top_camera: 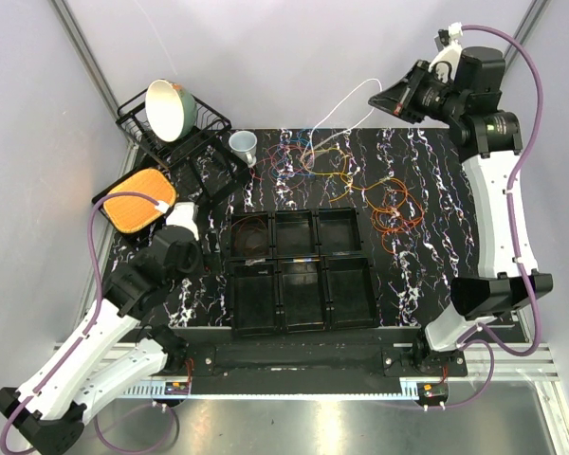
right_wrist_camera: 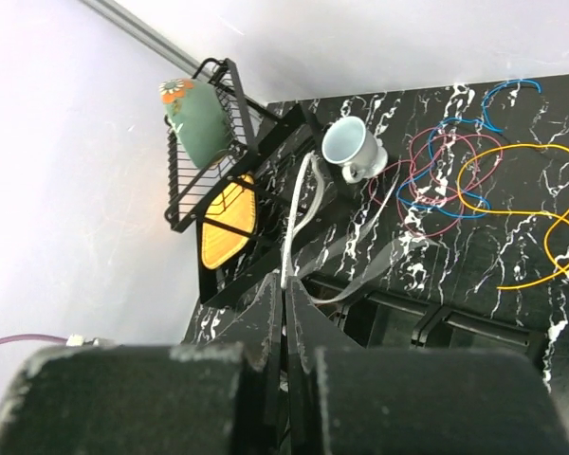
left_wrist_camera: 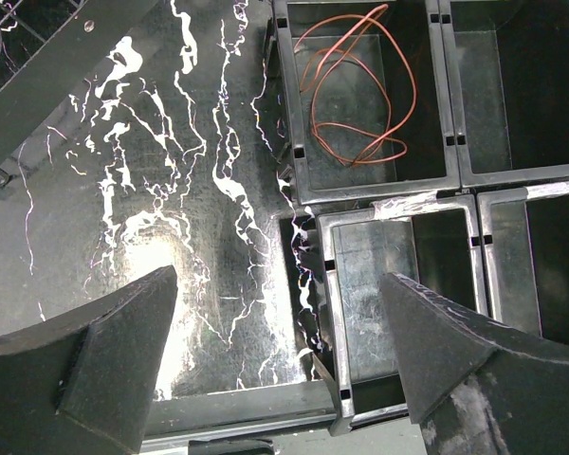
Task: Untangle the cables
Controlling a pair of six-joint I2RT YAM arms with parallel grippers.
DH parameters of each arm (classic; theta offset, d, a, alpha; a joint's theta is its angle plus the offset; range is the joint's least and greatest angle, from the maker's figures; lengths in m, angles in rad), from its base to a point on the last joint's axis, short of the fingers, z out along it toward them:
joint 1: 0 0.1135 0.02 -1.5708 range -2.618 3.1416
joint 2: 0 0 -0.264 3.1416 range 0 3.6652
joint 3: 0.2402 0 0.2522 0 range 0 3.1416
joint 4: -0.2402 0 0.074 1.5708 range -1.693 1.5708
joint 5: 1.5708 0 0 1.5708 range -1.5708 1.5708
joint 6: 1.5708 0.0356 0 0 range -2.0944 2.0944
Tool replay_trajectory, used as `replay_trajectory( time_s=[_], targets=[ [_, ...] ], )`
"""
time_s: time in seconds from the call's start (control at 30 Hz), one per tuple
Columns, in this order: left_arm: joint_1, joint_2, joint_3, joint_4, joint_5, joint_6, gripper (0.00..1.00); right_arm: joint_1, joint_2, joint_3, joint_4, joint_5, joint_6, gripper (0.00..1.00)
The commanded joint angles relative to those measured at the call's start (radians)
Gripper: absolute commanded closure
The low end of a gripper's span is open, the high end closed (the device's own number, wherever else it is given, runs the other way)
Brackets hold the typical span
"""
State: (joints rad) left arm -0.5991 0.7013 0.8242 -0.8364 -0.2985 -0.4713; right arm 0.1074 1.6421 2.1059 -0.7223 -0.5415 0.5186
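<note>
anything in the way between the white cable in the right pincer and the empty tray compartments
Nothing solid: the right pincer holds the white cable aloft, but its lower end drops into the coloured cable tangle just beyond the tray compartments, so it may snag there.

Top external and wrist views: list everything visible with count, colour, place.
table: one, black white-veined, under everything
bins: six, black, two rows of three, near middle
cable in bin: one, orange, far-left bin
loose cables: several, blue, red, yellow, purple, tangled far middle
orange cables: count unclear, looped right of the tangle
white cable: one, hanging from the right claw
cup: one, white, left of the tangle
rack: one, black wire, far-left corner
bowl: one, green outside, tilted in the rack
pad: one, orange, left edge
left claw: one, black, open, beside bins
right claw: one, black, shut on white cable
</note>
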Motion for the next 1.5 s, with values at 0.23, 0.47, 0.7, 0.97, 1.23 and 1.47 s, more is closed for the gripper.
replay_trajectory(
  time_s=[0.23,0.47,0.7,0.97,1.23,1.47],
  targets=[
    [0.004,-0.016,0.021,0.028,0.01,-0.001,0.1,0.051,-0.105,-0.122,0.053,-0.051,0.029,1.0],
    [0.004,-0.017,0.021,0.03,0.012,0.0,0.11,0.067,-0.18,-0.277,0.067,-0.051,0.02,1.0],
    [0.005,-0.01,0.021,0.03,0.015,0.0,0.11,0.112,-0.199,-0.337,0.066,-0.069,0.018,1.0],
    [0.004,-0.013,0.021,0.029,0.013,-0.001,0.11,0.184,-0.189,-0.448,0.072,-0.046,0.015,1.0],
    [0.005,-0.011,0.023,0.03,0.019,0.002,0.11,0.244,-0.183,-0.544,0.073,-0.011,-0.006,1.0],
    [0.007,-0.014,0.023,0.029,0.019,0.0,0.12,0.262,-0.148,-0.524,0.069,0.008,-0.014,1.0]
  ],
)
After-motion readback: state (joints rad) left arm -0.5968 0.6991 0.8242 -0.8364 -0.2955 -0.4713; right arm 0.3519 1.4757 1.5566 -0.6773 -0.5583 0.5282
